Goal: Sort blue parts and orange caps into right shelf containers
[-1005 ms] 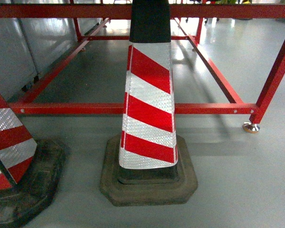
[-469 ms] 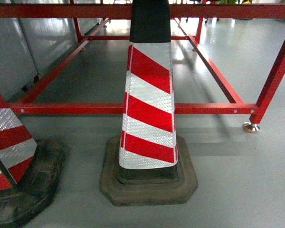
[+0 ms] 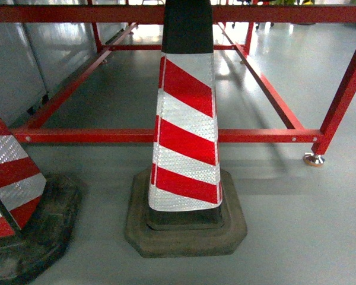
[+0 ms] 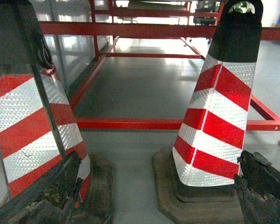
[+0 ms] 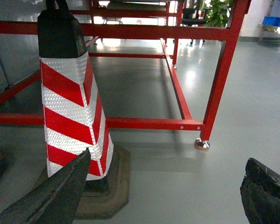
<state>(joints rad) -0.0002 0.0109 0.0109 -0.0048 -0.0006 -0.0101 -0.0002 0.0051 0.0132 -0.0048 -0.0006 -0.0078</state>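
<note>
No orange caps show in any view. In the left wrist view my left gripper is open low over the grey floor, with nothing between its dark worn fingers. It looks between two traffic cones. In the right wrist view my right gripper is open too and holds nothing, its fingers wide apart above bare floor. Neither gripper appears in the head view.
A red-and-white striped traffic cone on a dark rubber base stands straight ahead, and a second cone is at the left. Behind them runs a red steel rack frame with a metal foot. Something blue stands far off at the back right.
</note>
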